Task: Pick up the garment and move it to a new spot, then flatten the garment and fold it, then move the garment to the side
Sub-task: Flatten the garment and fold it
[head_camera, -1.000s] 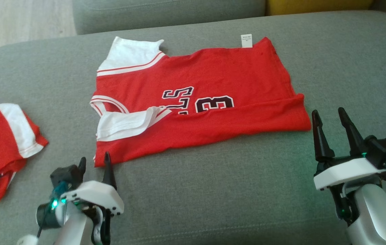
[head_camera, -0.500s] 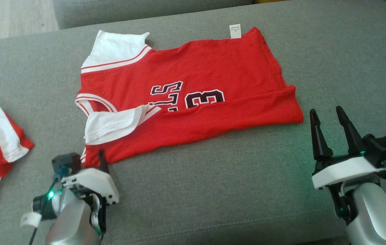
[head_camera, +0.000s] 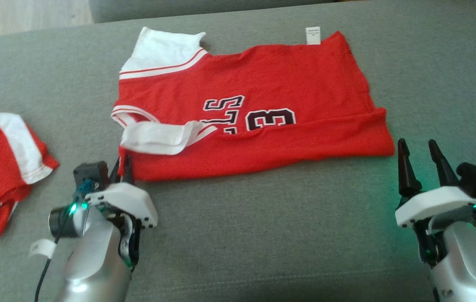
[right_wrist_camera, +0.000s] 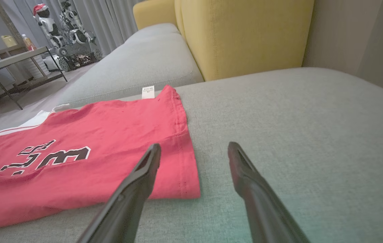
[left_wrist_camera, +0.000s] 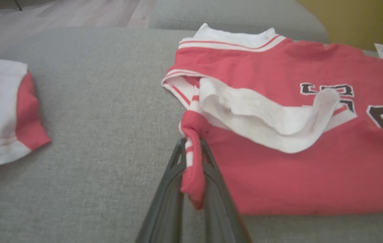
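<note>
Left wrist view: left gripper [left_wrist_camera: 191, 143] pinching near-left corner of garment [left_wrist_camera: 296, 182]. Its long axis runs left-right across the cushion [head_camera: 263, 235]; right gripper [head_camera: 419, 147], jaws spread, sits just beside the near-right corner, not touching.

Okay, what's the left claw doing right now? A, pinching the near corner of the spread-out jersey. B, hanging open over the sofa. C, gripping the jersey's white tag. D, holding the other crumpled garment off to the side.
A: the left claw is shut on a bunched red corner of the jersey, with the cloth squeezed between its two fingers.
</note>
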Robot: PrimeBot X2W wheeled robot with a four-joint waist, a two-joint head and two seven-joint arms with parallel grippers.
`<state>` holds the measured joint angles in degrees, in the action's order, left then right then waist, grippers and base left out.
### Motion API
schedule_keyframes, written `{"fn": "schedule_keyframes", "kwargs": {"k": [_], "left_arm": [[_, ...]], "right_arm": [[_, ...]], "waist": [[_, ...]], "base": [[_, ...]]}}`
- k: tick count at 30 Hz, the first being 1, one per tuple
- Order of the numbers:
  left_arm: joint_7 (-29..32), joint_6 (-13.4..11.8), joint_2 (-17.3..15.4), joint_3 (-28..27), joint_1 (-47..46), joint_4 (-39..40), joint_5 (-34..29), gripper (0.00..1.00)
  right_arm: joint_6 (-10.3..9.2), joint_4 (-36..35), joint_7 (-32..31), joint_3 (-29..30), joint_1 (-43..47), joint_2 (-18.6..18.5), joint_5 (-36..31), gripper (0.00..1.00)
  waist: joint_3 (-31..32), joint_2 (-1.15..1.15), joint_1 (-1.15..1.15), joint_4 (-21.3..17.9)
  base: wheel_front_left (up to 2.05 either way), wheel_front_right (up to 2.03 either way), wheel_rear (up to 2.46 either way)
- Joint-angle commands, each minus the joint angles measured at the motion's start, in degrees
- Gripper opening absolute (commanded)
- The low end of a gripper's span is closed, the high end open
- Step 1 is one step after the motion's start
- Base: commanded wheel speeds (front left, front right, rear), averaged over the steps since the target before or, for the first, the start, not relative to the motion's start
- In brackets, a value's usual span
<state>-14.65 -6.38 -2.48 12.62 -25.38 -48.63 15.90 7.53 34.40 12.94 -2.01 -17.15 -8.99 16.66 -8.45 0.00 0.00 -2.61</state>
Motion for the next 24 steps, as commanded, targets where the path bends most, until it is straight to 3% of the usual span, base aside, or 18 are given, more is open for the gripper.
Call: {"fn": "schedule_keyframes", "kwargs": {"k": [1,12,21,23,24], "left_arm": [[-0.32,-0.15,-0.99,-1.28,-0.66,2.52,-0.65,0.00],[-0.34,0.52,-0.63,2.25,3.15,11.72,-3.43,0.00],[-0.34,0.23,-0.48,3.69,3.99,13.80,-2.99,0.00],[-0.34,0.12,-0.47,3.76,4.18,14.03,-2.94,0.00],[-0.34,0.08,-0.47,3.79,4.24,14.09,-2.95,0.00]], "right_arm": [[-0.04,-0.80,-0.20,-0.73,-2.51,0.42,0.37,1.00],[-0.04,15.59,-5.73,4.63,-11.23,1.18,3.39,1.00],[-0.04,24.21,-5.92,3.70,-15.90,0.84,3.26,1.00],[-0.04,25.30,-6.36,2.66,-16.48,0.88,3.81,0.28],[-0.04,25.66,-6.52,2.04,-16.70,0.89,4.17,0.00]], "waist": [[-0.11,0.00,0.00,0.79],[-1.32,0.00,0.00,4.67],[-1.62,0.00,0.00,5.67],[-1.60,0.00,0.00,5.70],[-1.59,0.00,0.00,5.70]], "base": [[0.00,0.00,0.00],[0.00,0.00,0.00],[0.00,0.00,0.00],[0.00,0.00,0.00],[0.00,0.00,0.00]]}}
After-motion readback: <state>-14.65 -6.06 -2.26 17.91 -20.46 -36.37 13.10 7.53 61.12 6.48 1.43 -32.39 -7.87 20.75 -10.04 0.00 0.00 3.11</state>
